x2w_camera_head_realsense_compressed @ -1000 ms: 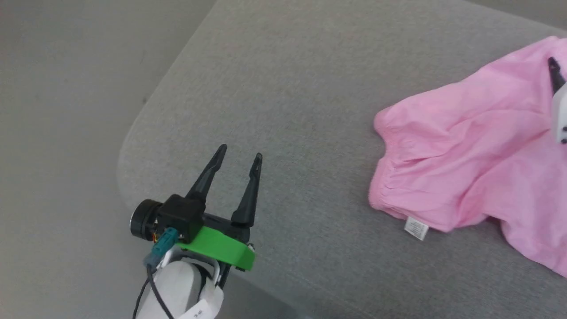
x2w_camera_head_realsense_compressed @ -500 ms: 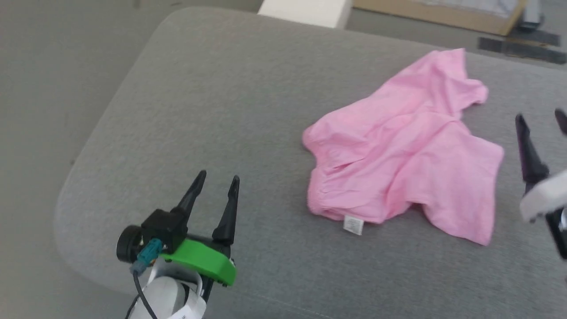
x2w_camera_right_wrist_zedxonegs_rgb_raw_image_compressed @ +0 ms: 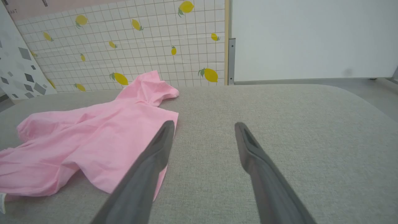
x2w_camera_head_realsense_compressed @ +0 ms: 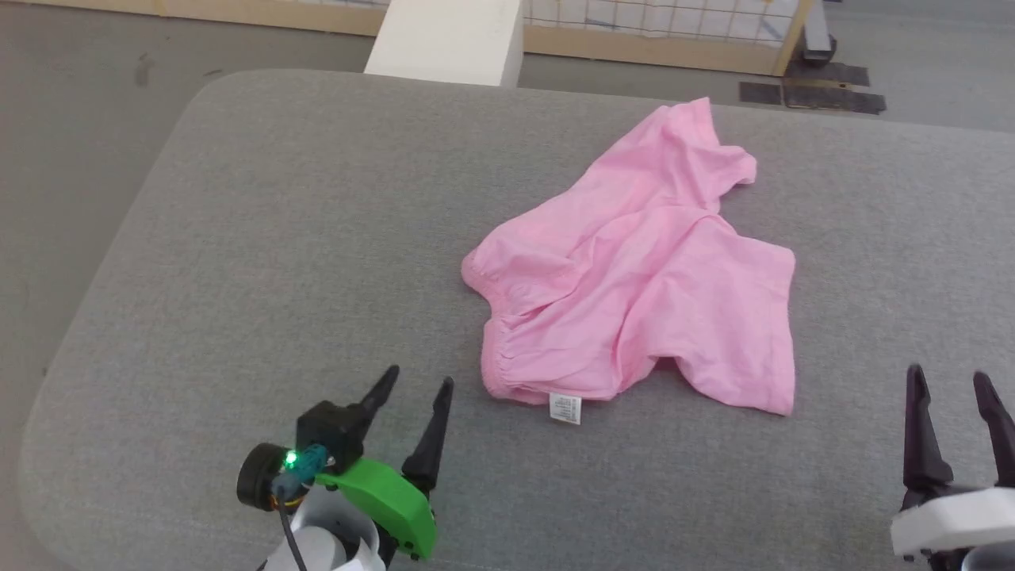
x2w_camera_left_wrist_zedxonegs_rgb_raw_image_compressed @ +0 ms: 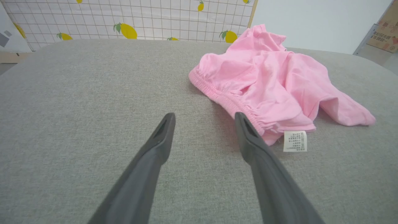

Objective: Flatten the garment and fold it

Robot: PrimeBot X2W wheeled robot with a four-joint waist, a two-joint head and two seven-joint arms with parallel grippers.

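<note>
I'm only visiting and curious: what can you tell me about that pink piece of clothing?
The garment is light pink, thin, cotton-looking cloth, crumpled and not yet flattened or folded. A gathered elastic band runs along one edge, with a small white label hanging out. It lies on the grey fabric surface; nothing else touches it.

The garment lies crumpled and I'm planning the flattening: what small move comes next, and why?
Probably ease the left gripper forward to the gathered waistband beside the white label: that edge lies just ahead of its open jaws, while the right gripper stands open, nothing held.
</note>
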